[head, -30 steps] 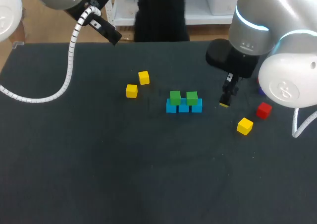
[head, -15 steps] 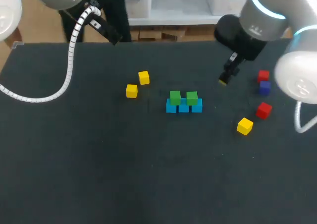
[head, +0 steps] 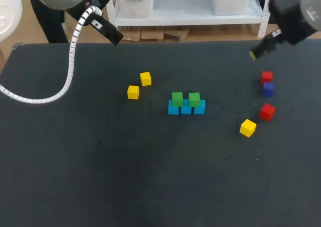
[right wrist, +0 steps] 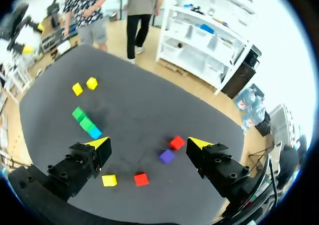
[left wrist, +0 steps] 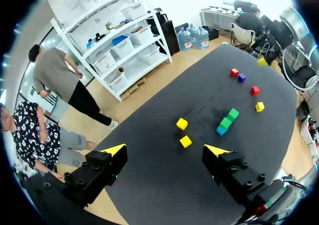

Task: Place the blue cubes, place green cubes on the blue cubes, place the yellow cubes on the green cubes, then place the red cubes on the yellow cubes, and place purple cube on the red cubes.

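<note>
Right gripper [right wrist: 149, 144] withdrew to the worktop's [head: 100, 177] far-right corner, fingers [right wrist: 199, 143] apart and empty; next we grab a yellow cube [head: 248, 128].

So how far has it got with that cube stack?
Done: three blue cubes sit in a row with two green cubes on top. In hand: nothing; the left pincer and right pincer are open and empty. Left: three yellow cubes, two red cubes and the purple cube lie loose on the table.
</note>
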